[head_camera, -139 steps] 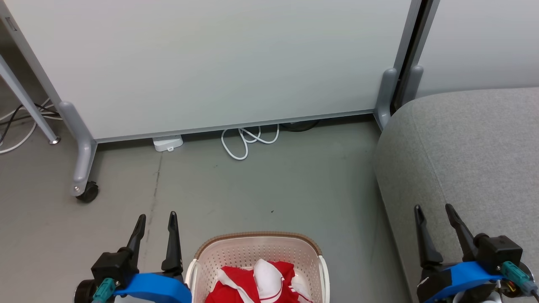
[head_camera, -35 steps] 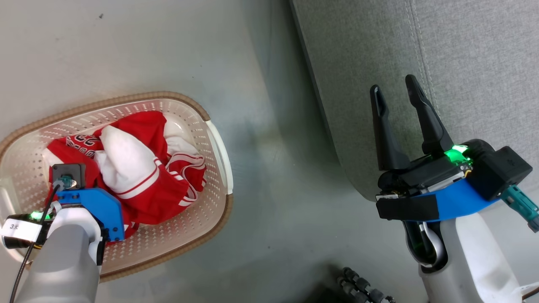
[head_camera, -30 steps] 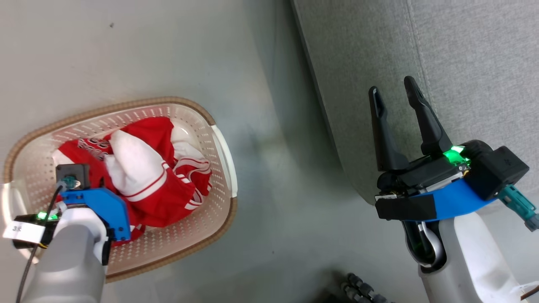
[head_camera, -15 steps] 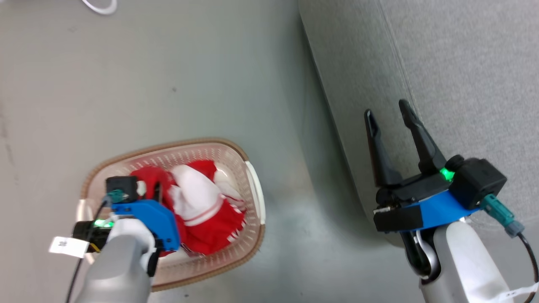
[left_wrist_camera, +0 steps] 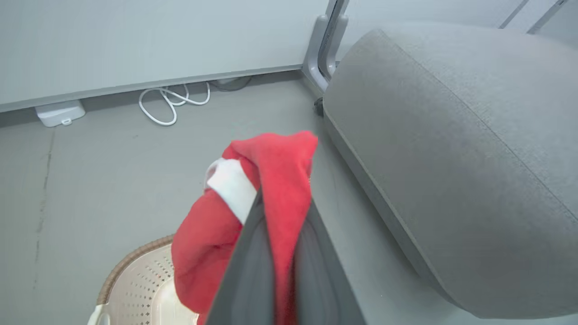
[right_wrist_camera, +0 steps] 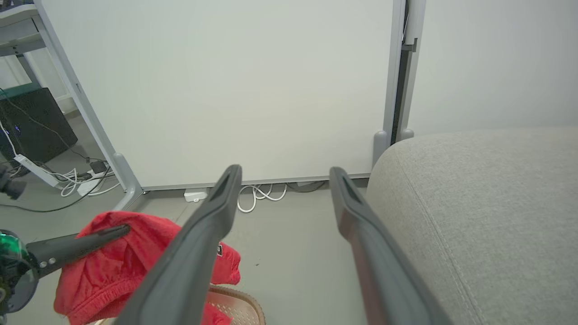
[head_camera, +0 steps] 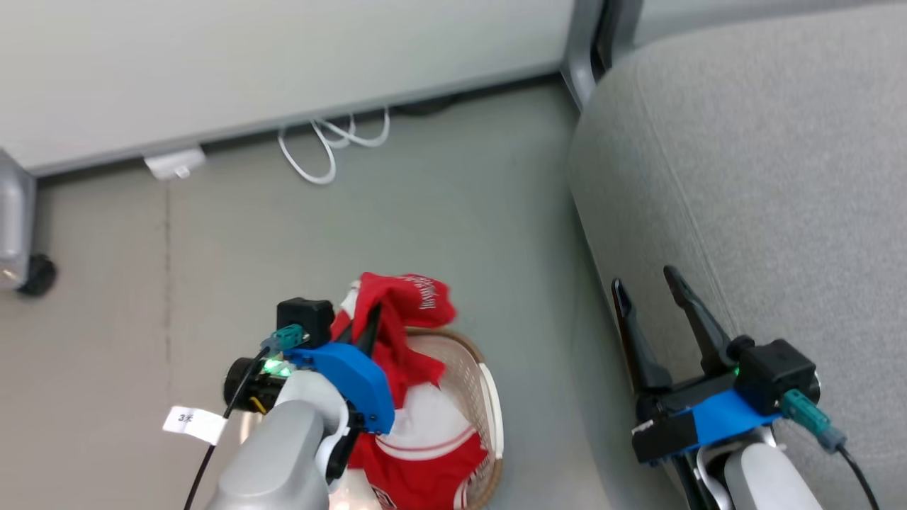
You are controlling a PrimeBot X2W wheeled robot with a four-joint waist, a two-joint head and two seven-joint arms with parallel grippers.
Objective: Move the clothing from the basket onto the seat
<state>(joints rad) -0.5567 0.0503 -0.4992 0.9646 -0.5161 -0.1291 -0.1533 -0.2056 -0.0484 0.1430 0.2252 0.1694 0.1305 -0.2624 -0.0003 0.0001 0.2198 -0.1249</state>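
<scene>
Clothing (head_camera: pixel 414 361) first, head view: the red garment (head_camera: pixel 407 301) hangs above the basket (head_camera: pixel 489 418), pinched in the left tool (head_camera: pixel 368 333). That tool's fingers are clamped tight on a fold, and the loose cloth trails down over the basket's far rim. The striped garment (head_camera: pixel 425 443) lies inside the basket, untouched. The seat (head_camera: pixel 765 177) sits right of the basket, across a strip of bare floor (head_camera: pixel 524 283). The right tool (head_camera: pixel 643 278) stands right of the basket too, close by the seat's side. Its fingers are spread wide with nothing between them.

Over to the left wrist view: both fingers are shut on the red cloth, which bunches over and past their tips, a white patch showing on one side. The basket's rim peeks out beneath. The seat bulks up to the right of the basket, its rounded edge turned this way.

Right wrist view now: two dark fingers well apart and empty. The red garment hangs on the other arm's finger just above the basket's rim, and the seat lies off to the right.

So the call is this: the load is up over the basket, and the seat lies to the right of it. The arm holding the load is the farther one from the seat, so I'd expect a long rightward carry from the basket, with the dangling end kept clear of the rim.
</scene>
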